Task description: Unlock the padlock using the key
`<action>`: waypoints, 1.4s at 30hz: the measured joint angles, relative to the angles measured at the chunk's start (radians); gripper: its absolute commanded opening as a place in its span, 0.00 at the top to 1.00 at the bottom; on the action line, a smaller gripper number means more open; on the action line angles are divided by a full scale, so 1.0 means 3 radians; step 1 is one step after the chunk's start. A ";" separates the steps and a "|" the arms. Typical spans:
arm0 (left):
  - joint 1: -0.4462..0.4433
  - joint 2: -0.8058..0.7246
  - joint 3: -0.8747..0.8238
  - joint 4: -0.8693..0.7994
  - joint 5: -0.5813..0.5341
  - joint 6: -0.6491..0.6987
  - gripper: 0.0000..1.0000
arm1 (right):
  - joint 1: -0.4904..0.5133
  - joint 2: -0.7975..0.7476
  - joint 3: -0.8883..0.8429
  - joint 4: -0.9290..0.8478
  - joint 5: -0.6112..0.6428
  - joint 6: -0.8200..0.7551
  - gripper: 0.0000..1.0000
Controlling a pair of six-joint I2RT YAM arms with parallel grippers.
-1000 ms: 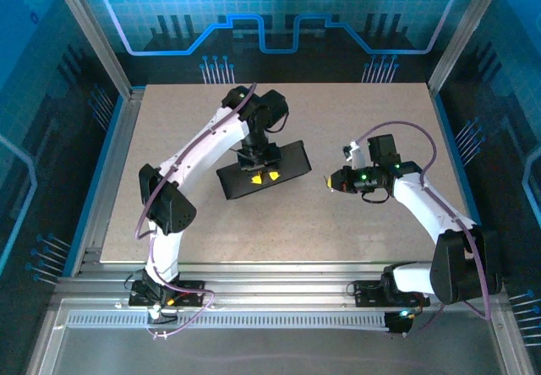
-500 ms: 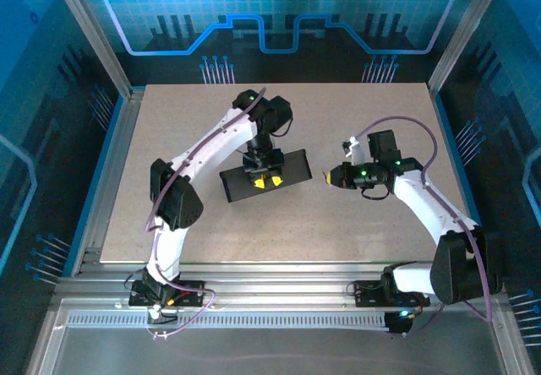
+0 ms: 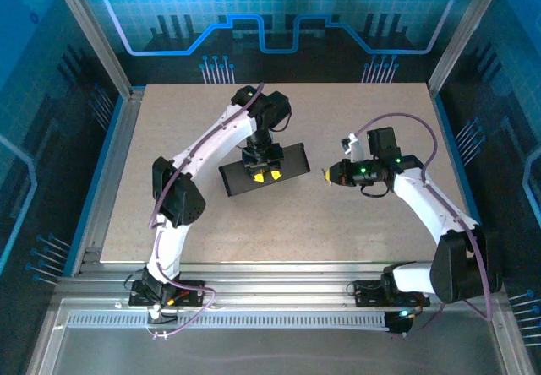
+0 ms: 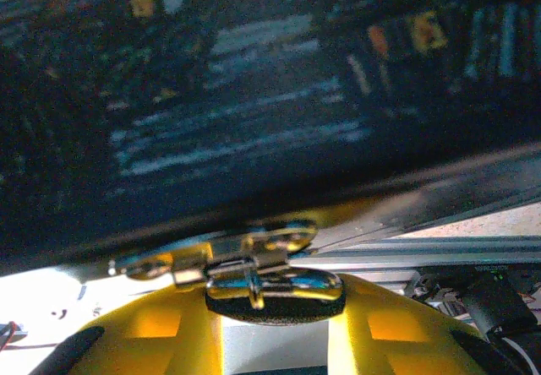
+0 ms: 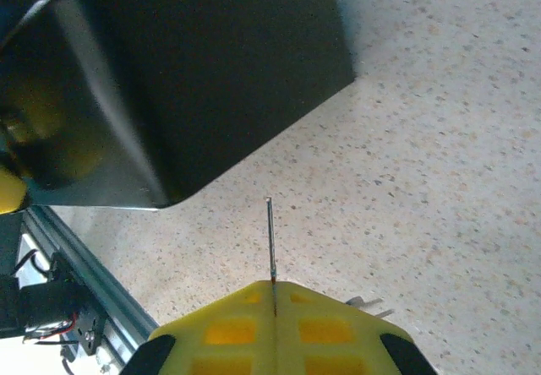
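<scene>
The right gripper (image 5: 275, 289), at the bottom middle of its wrist view, has its yellow fingers pressed together on the key (image 5: 270, 238). The thin blade is seen edge-on, sticking straight up from between them. Its tip stands apart from the black slab (image 5: 194, 79) that fills the upper left of that frame, with bare table (image 5: 439, 138) between the two.

In the top view the left gripper (image 3: 260, 174) sits just left of centre, on the near edge of the same slab. Its wrist view shows the yellow fingers clamped on a shiny metal piece at bottom centre, which I take to be the padlock (image 4: 258, 261). The picture is blurred, so neither the keyhole nor the state of the shackle can be made out.

As I judge it, the pick-up part is done: the key is in one gripper and the lock is steadied by the other, and the two face each other across a gap at mid-frame. The real work remains. The blade has to be lined up with the keyhole, pushed in and turned, and the shackle has to spring free.
</scene>
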 measured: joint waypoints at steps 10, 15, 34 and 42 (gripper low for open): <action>0.0001 -0.0031 -0.0029 0.0004 0.0076 -0.0193 0.85 | 0.0773 -0.0448 -0.0273 0.0511 -0.0629 0.0092 1.00; 0.0004 -0.0201 -0.0247 0.0038 0.0163 -0.0332 0.85 | 0.1043 -0.0387 -0.0520 0.0833 -0.0676 0.0320 1.00; 0.0036 -0.0379 -0.0440 0.0117 0.0287 -0.0530 0.87 | 0.1259 0.0062 -0.0544 0.1872 -0.0628 0.1059 1.00; 0.0048 -0.0422 -0.0528 0.0196 0.0289 -0.0590 0.87 | 0.1259 0.0174 -0.0546 0.2036 -0.0629 0.1254 1.00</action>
